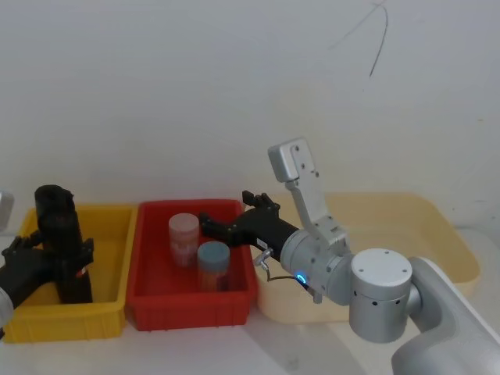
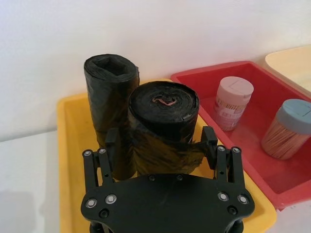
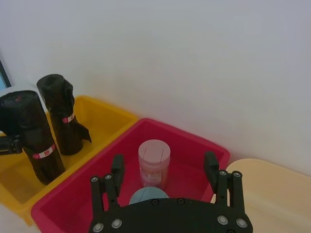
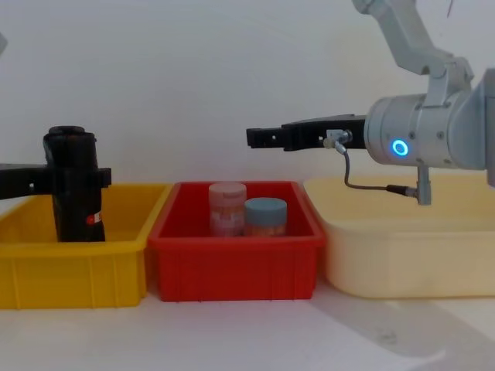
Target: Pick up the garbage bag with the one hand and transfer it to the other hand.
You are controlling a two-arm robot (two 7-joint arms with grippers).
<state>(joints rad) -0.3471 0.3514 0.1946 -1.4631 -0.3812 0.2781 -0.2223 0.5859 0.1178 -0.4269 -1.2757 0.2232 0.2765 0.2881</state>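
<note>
We catch the pick-up at its opening step: the robot's long black left gripper (image 2: 161,141) holds its jaws spread wide on either side of the garbage bag (image 3: 31,128), a tall, smooth, black cylindrical roll of plastic with a small red-and-white sticker, standing upright in the shallow yellow plastic bin (image 4: 77,274) at the left of the bench. The jaws bracket the roll partway up but, as we read it, are not clamped on it, and its foot appears to rest on the bin floor, so nothing is lifted yet. Just behind it, toward the wall, stands a second black roll with a lumpy outline (image 3: 58,104). The long black right gripper (image 4: 259,137), on the silver-grey arm with the blue glowing ring (image 4: 399,147), hangs above the red plastic bin (image 4: 232,270), its jaws likewise released and empty, well apart from the bag. We judge that the closing, the lift, the carry across and the hand-over all lie ahead. In the red bin a pink-lidded jar (image 4: 227,205) and a blue-lidded jar (image 4: 265,212) stand side by side; a cream plastic tub (image 4: 402,263) sits to the right. The three containers line a white bench (image 4: 232,332) set against a plain white wall (image 1: 195,94)
</note>
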